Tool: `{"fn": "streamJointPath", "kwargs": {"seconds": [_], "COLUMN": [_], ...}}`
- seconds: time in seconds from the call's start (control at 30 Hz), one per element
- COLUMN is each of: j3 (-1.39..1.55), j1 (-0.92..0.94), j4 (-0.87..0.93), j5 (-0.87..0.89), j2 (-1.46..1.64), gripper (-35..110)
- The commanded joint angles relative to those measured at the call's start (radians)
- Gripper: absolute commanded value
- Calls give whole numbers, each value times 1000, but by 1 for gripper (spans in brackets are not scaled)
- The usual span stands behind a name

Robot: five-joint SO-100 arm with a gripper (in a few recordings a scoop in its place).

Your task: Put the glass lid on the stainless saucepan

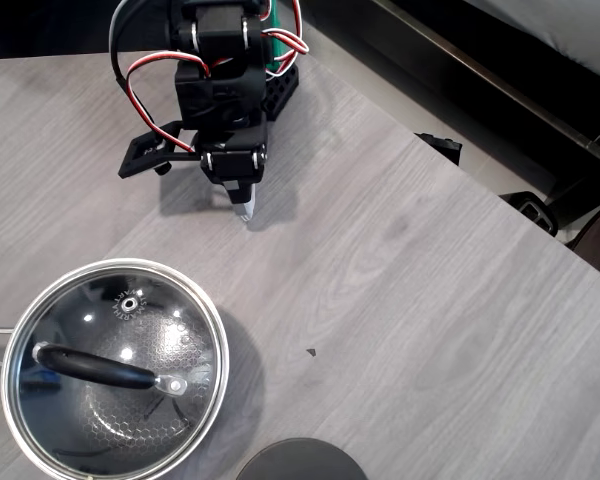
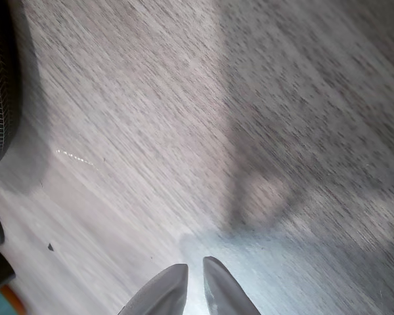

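Overhead view: high above worktop, facing straight down, arm base at 12 o'clock, saucepan at 7 o'clock. Wrist view: close over worktop, angled down, fingers at 6 o'clock. Shared: grey woodgrain surface, fingers.

Black plastic arm, blocky servo housings, silver screws. Red-and-white looped cables at 10 and 1 o'clock. Gripper with tapered pale grey fingertips.
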Motion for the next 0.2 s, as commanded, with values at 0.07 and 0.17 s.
{"fn": "streamJointPath", "kwargs": {"seconds": [0.07,0.17], "j3": [11,11], "j1": [6,6], "j4": [8,8], "j5": [3,3], "j2": [28,28], "gripper": [0,0]}}
